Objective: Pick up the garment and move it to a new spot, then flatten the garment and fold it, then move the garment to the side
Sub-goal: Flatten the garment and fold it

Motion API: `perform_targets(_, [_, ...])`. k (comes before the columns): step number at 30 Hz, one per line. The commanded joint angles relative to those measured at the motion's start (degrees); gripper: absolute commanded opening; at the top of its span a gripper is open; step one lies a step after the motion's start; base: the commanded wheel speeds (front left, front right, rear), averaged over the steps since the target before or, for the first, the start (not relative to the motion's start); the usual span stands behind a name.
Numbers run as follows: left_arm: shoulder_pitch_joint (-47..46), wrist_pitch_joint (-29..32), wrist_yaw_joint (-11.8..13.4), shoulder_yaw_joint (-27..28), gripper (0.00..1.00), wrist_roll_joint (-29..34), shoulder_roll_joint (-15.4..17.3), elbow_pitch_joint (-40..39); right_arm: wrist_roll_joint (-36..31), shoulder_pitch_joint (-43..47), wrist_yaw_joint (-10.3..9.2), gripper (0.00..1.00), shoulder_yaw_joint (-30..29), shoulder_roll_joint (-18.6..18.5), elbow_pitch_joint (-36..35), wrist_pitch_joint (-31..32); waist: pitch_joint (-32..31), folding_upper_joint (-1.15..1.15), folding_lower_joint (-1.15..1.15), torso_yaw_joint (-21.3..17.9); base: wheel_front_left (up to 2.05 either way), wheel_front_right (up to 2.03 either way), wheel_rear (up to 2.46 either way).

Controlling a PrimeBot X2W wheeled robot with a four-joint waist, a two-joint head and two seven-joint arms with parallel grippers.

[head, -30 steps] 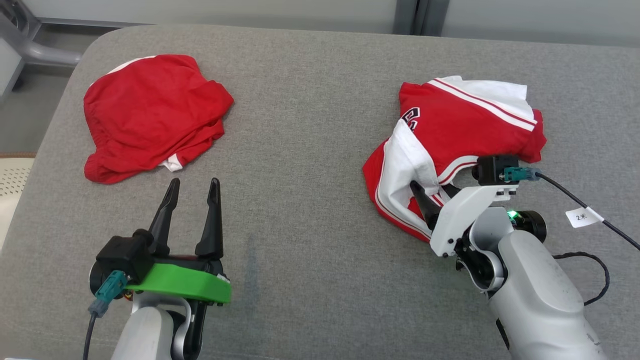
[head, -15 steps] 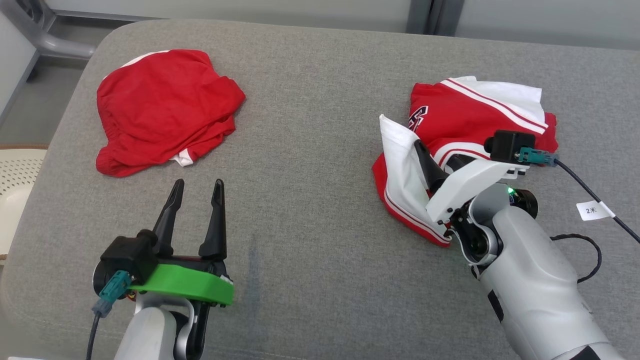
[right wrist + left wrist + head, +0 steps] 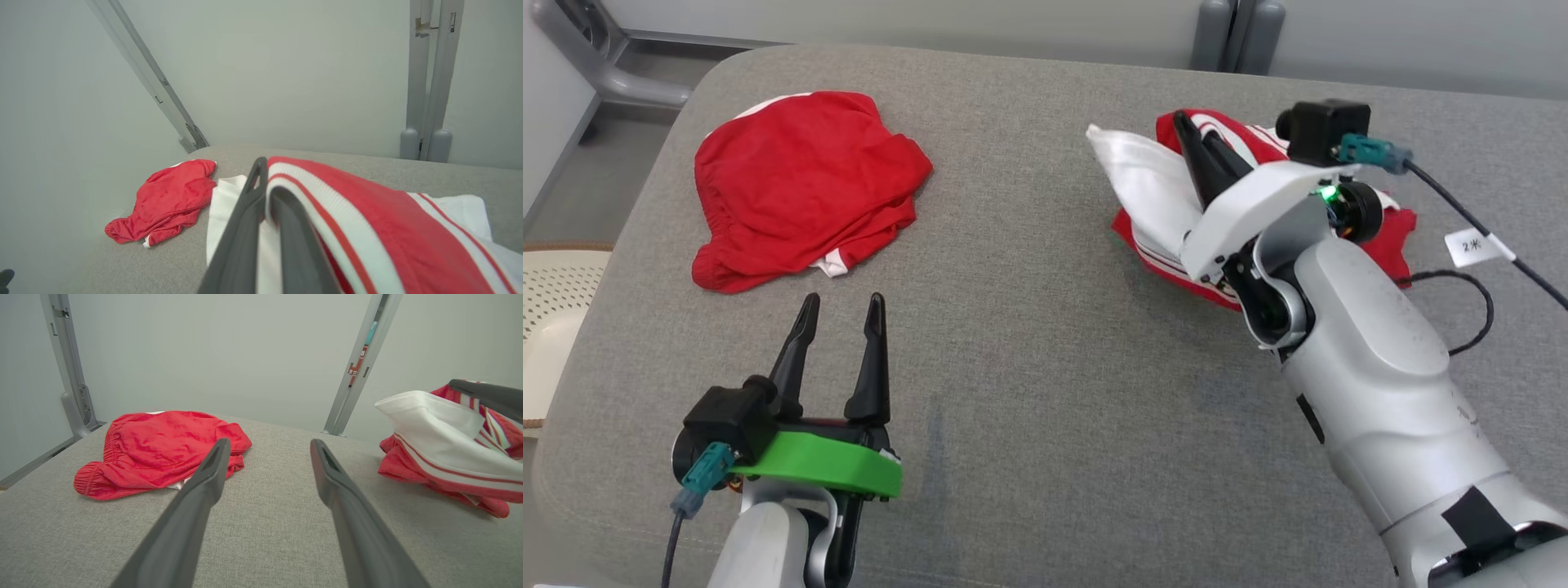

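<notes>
The right gripper (image 3: 1186,131) is pinched tight on a fold of the red and white garment (image 3: 1143,184), at the far right of the grey pad (image 3: 1029,327). The rest of the cloth hangs under it and touches the pad. The left gripper (image 3: 841,300) is wide apart, holds nothing, and is far off. I think a new spot lies to the left, toward the middle.

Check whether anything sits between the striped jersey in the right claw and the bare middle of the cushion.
Nothing visible does. The right claw grips the jersey, and the grey cushion beside it lies bare; the red shorts and left claw sit further left.
</notes>
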Motion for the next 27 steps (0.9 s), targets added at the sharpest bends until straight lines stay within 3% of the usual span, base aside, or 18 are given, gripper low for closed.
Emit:
perform_targets(1, [-0.3,0.0,-0.3,0.1,1.0,-0.1,-0.1,-0.1,0.7,-2.0,0.0,0.0,1.0,-0.3,-0.9,0.7,0.0,0.0,0.0,0.2,0.0,0.0,0.0])
perform_targets(6, [-0.9,0.0,-0.3,0.0,1.0,-0.2,-0.2,-0.6,4.9,-8.0,0.0,0.0,6.4,-1.4,-5.0,3.6,0.6,0.0,0.0,0.7,0.0,0.0,0.0])
perform_targets(15, [-0.9,0.0,-0.3,0.5,1.0,-0.1,-0.4,-0.6,14.9,-16.7,0.0,0.0,11.3,-6.2,-12.6,0.9,0.5,0.0,0.0,0.9,0.0,0.0,0.0])
perform_targets(20, [-0.2,0.0,-0.3,0.5,1.0,0.2,-0.5,-0.5,16.2,-11.9,-0.01,0.0,13.5,-12.1,-10.1,5.8,-0.2,0.0,0.0,0.5,0.0,0.0,0.0])
perform_targets(27, [0.3,0.0,-0.3,-0.3,1.0,0.1,-0.3,-0.5,10.5,-3.8,-0.01,0.0,13.9,-21.9,-2.4,11.1,0.2,0.0,0.0,-0.5,0.0,0.0,0.0])
